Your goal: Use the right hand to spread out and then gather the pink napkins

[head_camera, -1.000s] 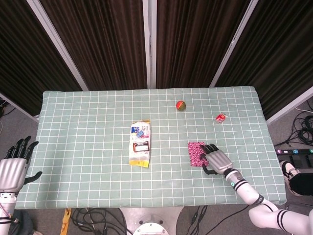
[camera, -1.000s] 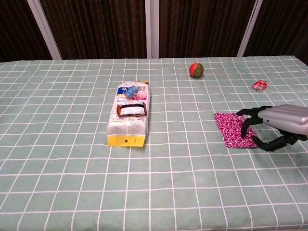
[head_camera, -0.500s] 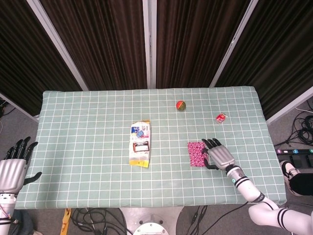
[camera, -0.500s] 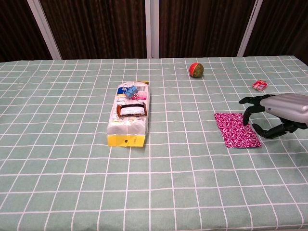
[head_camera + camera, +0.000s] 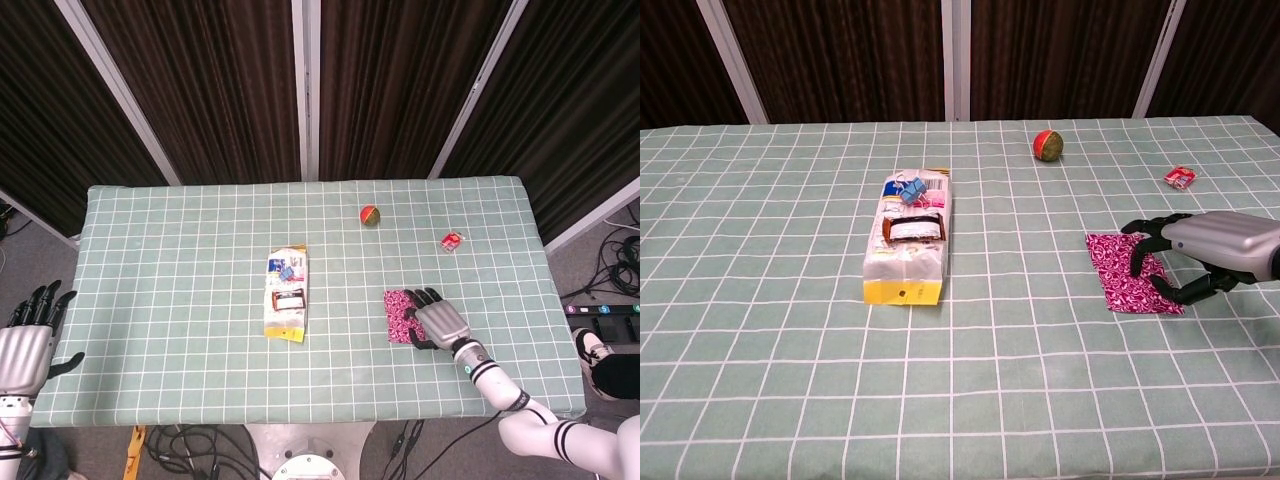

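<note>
1. One flat pile of pink napkins (image 5: 401, 314) (image 5: 1125, 271) lies on the right half of the table, toward the front edge. It looks like one square sheet, so I cannot tell how many napkins are in it.
2. Its colour is bright pink with a busy pattern of pale squiggles. It looks thin and soft, like paper. The edges are straight and the corners are sharp.
3. Sitting over the right side of the napkins is the right hand (image 5: 436, 322) (image 5: 1193, 256). Its black fingers (image 5: 1143, 248) are bent down and spread a little. The tips touch the pink sheet near its right edge. They press on it but do not pinch it or lift it.
4. That hand has a smooth silver back that looks like shiny metal. The fingers are dark and look like hard plastic.
5. Far off at the left, past the table edge, is the left hand (image 5: 24, 340). Its fingers point up, a little apart, and hold nothing.
6. A green cloth with a white grid of squares covers the table (image 5: 180, 260) (image 5: 760, 300).
7. Near the middle lies a long clear bag (image 5: 285, 293) (image 5: 908, 235) with a yellow end and small colourful things on top.
8. At the back sits a small round ball (image 5: 370, 215) (image 5: 1046, 144), red and green.
9. A little red and white wrapper (image 5: 453, 240) (image 5: 1179, 177) lies to the right of the ball.
</note>
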You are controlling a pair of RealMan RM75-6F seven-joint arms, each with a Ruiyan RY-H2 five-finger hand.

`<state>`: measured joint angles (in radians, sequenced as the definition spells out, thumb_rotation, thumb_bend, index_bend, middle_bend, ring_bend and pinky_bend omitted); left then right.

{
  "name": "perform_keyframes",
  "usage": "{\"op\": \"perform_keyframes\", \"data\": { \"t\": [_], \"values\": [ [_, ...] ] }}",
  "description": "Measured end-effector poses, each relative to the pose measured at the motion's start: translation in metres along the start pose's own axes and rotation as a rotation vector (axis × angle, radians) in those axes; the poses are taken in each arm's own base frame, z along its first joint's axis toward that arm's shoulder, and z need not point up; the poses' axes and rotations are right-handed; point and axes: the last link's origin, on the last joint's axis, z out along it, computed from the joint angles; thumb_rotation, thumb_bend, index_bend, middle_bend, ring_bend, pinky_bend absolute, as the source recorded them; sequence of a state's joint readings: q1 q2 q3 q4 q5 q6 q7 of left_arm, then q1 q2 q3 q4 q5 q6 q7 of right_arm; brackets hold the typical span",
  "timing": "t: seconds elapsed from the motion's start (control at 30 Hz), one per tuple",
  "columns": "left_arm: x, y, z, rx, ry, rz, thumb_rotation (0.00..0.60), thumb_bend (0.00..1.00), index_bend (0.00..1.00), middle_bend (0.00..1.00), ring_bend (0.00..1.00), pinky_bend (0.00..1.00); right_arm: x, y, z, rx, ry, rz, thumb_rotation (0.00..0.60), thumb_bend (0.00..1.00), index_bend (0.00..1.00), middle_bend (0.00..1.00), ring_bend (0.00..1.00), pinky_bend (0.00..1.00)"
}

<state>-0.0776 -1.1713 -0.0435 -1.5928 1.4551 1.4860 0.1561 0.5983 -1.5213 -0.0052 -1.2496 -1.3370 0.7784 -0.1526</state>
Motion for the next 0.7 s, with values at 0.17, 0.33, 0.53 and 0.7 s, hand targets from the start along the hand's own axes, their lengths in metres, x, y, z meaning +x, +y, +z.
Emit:
{"op": "perform_keyframes", "data": {
  "t": [0.17,0.33,0.53,0.7],
  "values": [
    [0.0,0.001,0.002,-0.006,0.0,0.001,0.6,0.02,0.19,0.14,0.07,0.18,-0.004,-0.002,-0.01,0.017,-0.004,-0.004,0.316,0.55,0.33,0.01,0.0,0.0],
    [-0.001,0.001,0.002,-0.005,0.0,0.001,0.6,0.01,0.19,0.14,0.07,0.18,-0.008,-0.005,-0.019,0.032,-0.007,-0.002,0.312,0.55,0.33,0.01,0.0,0.0],
    [-0.001,0.001,0.001,-0.002,-0.001,-0.001,0.6,0.01,0.19,0.14,0.07,0.18,-0.011,-0.008,-0.027,0.047,-0.014,-0.013,0.31,0.55,0.33,0.01,0.0,0.0],
    [-0.001,0.001,0.0,-0.004,0.0,-0.005,0.6,0.02,0.19,0.14,0.07,0.18,-0.01,-0.008,-0.033,0.05,0.005,-0.003,0.31,0.55,0.33,0.01,0.0,0.0]
  ]
}}
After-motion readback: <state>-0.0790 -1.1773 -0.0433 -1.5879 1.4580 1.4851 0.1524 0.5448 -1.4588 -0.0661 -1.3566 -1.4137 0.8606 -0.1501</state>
